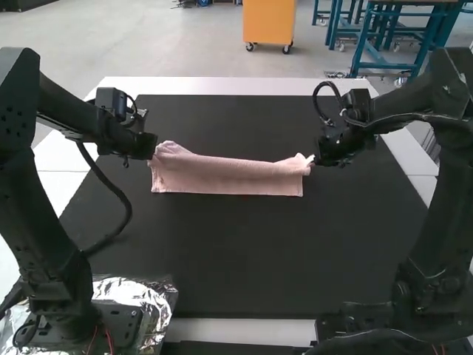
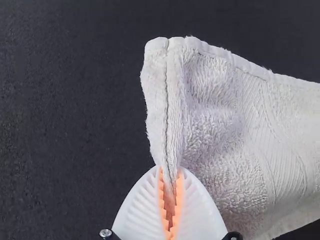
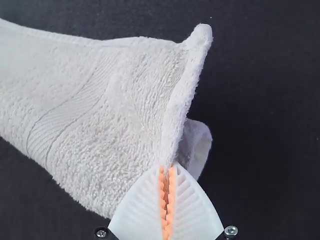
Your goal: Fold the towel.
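"What is held by the left claw point(image 1: 153, 153)?"

"The left end of the pink towel point(image 1: 233, 176) is pinched in it. In the left wrist view, two layers of the end edge are pressed side by side between the orange pads point(image 2: 179, 192)."

"And by the right claw point(image 1: 316, 159)?"

"The right end is nipped between its white, ribbed fingers point(image 3: 192, 205). A corner is left sticking out beyond the tips, and a small flap is seen just beside them."

"How is the towel laid out?"

"It is folded into a long, narrow strip, stretched from left to right between the two claws. Its ends are creased where they are gripped, and a woven band is shown near each."

"Where is it placed?"

"Over the far part of the black mat point(image 1: 251, 251), by which most of the white surface point(image 1: 222, 85) is covered."

"Anything farther out?"

"Crumpled foil point(image 1: 151, 299) is spread at the near left, around the base of the left arm point(image 1: 55, 274)."
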You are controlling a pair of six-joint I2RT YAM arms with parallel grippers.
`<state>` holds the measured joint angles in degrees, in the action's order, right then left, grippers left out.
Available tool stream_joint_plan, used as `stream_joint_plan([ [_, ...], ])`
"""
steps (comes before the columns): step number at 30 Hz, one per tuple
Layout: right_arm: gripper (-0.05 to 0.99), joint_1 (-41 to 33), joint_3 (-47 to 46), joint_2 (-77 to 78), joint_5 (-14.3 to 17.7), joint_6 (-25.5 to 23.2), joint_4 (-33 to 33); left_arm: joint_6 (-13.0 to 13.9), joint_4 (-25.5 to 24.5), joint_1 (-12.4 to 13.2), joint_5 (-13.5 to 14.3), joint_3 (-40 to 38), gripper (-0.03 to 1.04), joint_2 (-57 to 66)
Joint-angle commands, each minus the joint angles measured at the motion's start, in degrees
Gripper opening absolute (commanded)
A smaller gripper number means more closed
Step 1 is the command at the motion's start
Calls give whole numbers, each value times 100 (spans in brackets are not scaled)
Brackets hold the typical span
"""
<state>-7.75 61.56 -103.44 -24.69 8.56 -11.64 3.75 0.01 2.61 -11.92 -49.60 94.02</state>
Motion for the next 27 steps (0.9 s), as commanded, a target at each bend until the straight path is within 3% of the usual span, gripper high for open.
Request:
stream_joint_plan([
  [1, -2, 72, -329, 272, -54, -21, 197, 29, 122, 11, 6, 329, 2, -279],
  [7, -1, 1, -988, 175, 43, -117, 944, 29, 983, 11, 76, 1216, 3, -314],
  [8, 8, -16, -1058, 131, 113, -153, 1129, 21, 1203, 11, 85, 1357, 9, -305],
  [9, 28, -7, -1094, 113, 192, -161, 1181, 12, 1352, 11, 85, 1462, 27, -314],
  [11, 55, 1, -1076, 105, 201, -153, 1199, -41, 1502, 11, 85, 1568, 88, -331],
  [12, 75, -7, -1050, 105, 201, -161, 1199, -111, 1528, 20, 85, 1568, 99, -331],
  [13, 87, -16, -1014, 113, 201, -161, 1199, -199, 1546, 38, 85, 1550, 99, -340],
  [14, 91, -16, -962, 113, 201, -170, 1190, -234, 1555, 38, 85, 1524, 99, -358],
  [27, 91, -473, -575, -54, 201, -311, 1023, -559, 1449, 38, 85, 926, 97, -683],
])
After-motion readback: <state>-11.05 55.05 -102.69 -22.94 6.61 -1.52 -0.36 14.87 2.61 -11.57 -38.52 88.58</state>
